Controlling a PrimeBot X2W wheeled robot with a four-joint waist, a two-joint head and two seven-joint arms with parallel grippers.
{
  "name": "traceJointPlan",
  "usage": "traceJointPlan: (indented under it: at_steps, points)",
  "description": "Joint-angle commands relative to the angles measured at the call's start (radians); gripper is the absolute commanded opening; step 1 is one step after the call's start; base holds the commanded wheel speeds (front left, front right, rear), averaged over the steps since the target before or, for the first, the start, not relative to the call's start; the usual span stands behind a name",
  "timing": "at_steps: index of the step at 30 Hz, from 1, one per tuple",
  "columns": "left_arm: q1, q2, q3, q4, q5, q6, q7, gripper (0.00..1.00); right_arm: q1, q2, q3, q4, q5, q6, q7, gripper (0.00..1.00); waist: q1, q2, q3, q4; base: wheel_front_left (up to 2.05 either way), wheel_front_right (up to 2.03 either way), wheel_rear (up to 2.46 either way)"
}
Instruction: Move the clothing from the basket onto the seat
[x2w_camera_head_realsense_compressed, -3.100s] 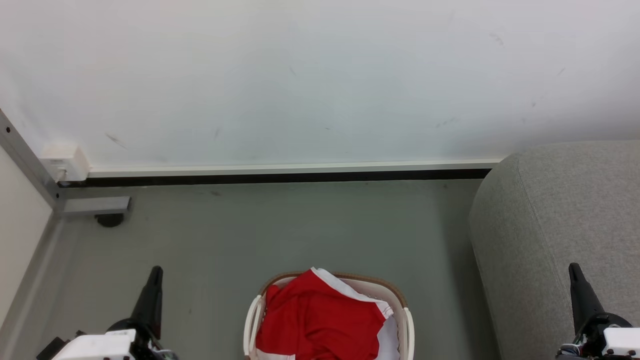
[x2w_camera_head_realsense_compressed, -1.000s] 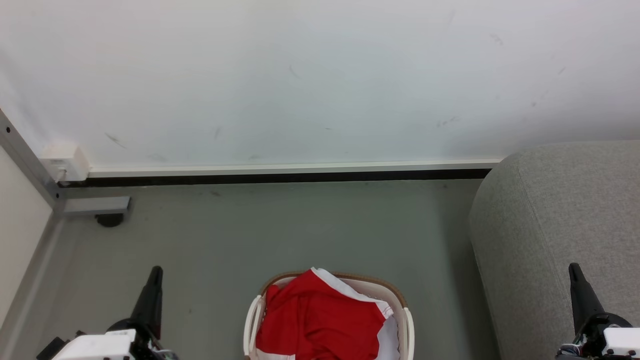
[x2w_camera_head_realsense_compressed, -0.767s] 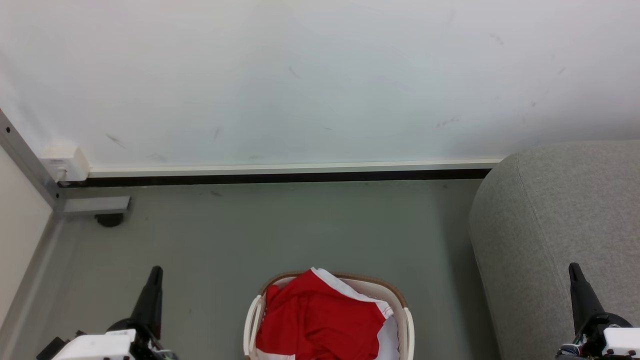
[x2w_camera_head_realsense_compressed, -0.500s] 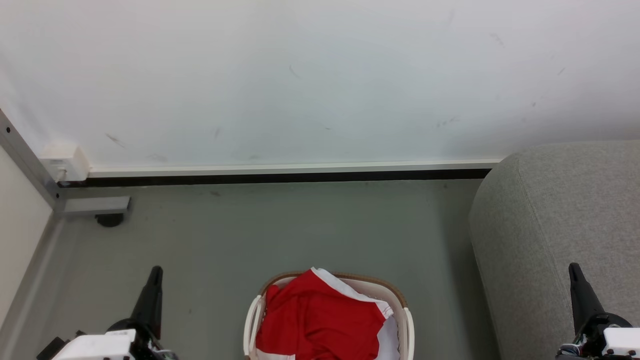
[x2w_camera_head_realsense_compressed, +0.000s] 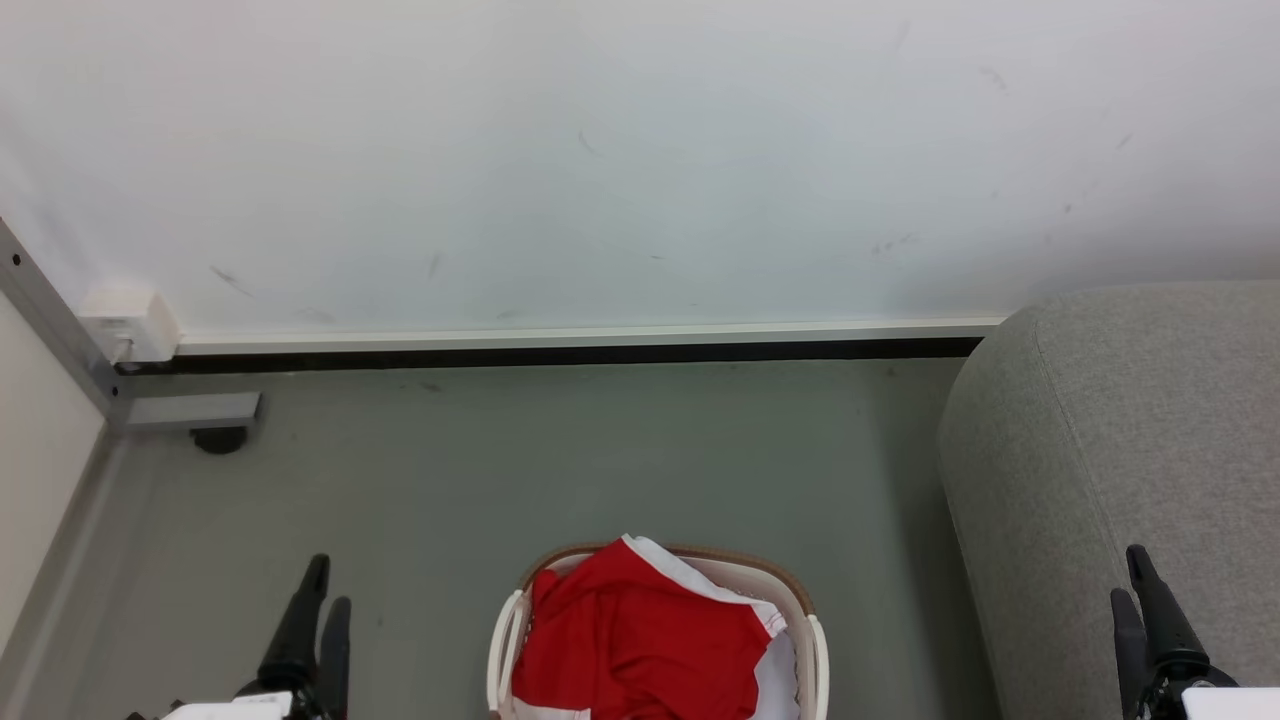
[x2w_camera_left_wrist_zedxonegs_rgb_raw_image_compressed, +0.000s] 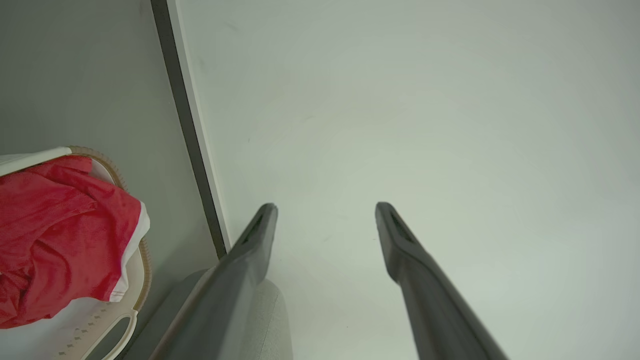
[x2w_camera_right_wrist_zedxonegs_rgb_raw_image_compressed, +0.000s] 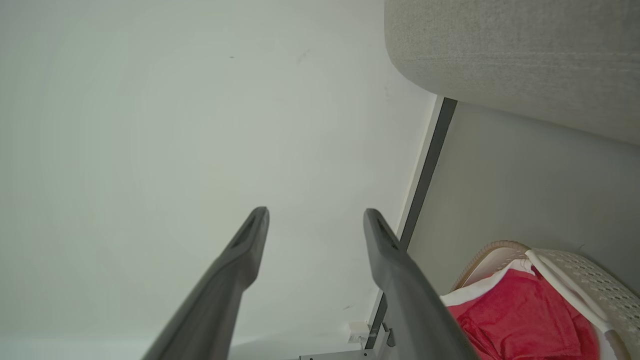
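Note:
The red clothing (x2w_camera_head_realsense_compressed: 640, 640) with white trim lies heaped in the white basket (x2w_camera_head_realsense_compressed: 780, 575), which stands on the floor at the bottom middle of the head view. The grey seat (x2w_camera_head_realsense_compressed: 1130, 420) rises at the right, its rounded arm beside the basket. My left gripper (x2w_camera_head_realsense_compressed: 330, 585) hovers open left of the basket, with nothing between its fingers. My right gripper (x2w_camera_head_realsense_compressed: 1127, 575) is open over the seat's arm, also holding nothing. In the left wrist view the gripper (x2w_camera_left_wrist_zedxonegs_rgb_raw_image_compressed: 326, 206) points at the wall, with the clothing (x2w_camera_left_wrist_zedxonegs_rgb_raw_image_compressed: 55, 235) at the left. In the right wrist view the open gripper (x2w_camera_right_wrist_zedxonegs_rgb_raw_image_compressed: 316, 212) also faces the wall, with the clothing (x2w_camera_right_wrist_zedxonegs_rgb_raw_image_compressed: 520, 320) and the seat (x2w_camera_right_wrist_zedxonegs_rgb_raw_image_compressed: 515, 55) at the right.
A white wall with a dark baseboard (x2w_camera_head_realsense_compressed: 560, 352) closes the far side. A white socket box (x2w_camera_head_realsense_compressed: 130, 325) and a grey metal foot (x2w_camera_head_realsense_compressed: 190, 412) sit in the left corner. Grey floor (x2w_camera_head_realsense_compressed: 600, 460) stretches between the basket and the wall.
Both grippers have gone from shut to open: each now shows two spread fingers. Both have sunk slightly lower in the head view. Basket and clothing are unmoved.

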Motion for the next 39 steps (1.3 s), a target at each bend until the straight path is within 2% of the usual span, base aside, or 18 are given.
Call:
traceJointPlan:
  at_steps: [1, 8, 18, 24, 39]
  points:
    - [-0.016, 0.007, -0.003, -0.018, 0.014, 0.000, -0.009, 1.00, -0.013, -0.008, 0.006, -0.022, -0.026, 0.000, -0.010, 1.00, 0.0000, 0.0000, 0.000, 0.000, 0.00, 0.00, 0.00]
    - [-0.009, 0.008, -0.012, -0.025, 0.108, 0.000, -0.044, 1.00, -0.003, -0.010, 0.035, -0.047, -0.193, 0.000, -0.045, 1.00, 0.0000, 0.0000, 0.001, 0.001, 0.00, 0.00, 0.00]
    - [0.009, 0.010, -0.016, -0.056, 0.395, 0.021, -0.088, 1.00, 0.011, -0.011, 0.065, -0.070, -0.436, 0.000, -0.089, 1.00, 0.0000, 0.0000, 0.002, 0.003, 0.00, 0.00, 0.00]
    - [0.022, 0.011, -0.031, -0.087, 0.539, 0.029, -0.112, 1.00, 0.014, -0.012, 0.071, -0.054, -0.551, 0.000, -0.114, 1.00, 0.0000, 0.0000, 0.002, 0.004, 0.00, 0.00, 0.00]
    - [0.048, 0.029, -0.064, -0.132, 0.785, 0.052, -0.167, 1.00, 0.015, -0.015, 0.096, -0.042, -0.790, -0.001, -0.168, 1.00, 0.0000, 0.0000, 0.001, 0.005, 0.00, 0.00, 0.00]
